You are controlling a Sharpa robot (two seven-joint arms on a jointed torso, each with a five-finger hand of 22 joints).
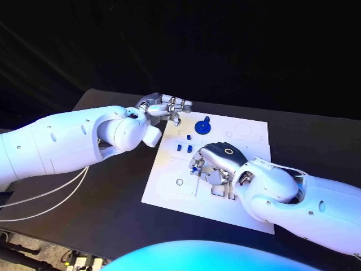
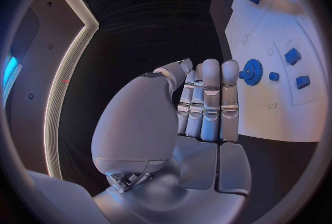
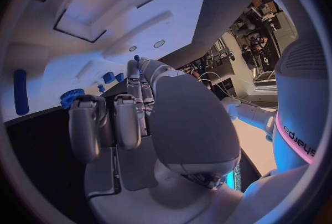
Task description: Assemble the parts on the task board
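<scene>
Your right hand point(image 1: 215, 161) is hovering over the task board point(image 1: 246, 132), fingers curled, apparently holding a small blue piece; your left hand point(image 1: 166, 107) is idling, fingers together, at its far corner. That blue gear point(image 1: 202, 126) looks light, rigid, slippery: pinch its rim.

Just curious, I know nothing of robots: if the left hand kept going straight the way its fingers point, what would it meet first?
Probably the blue gear on the task board: the left hand points its fingers toward it. Height above the board is unclear.
</scene>
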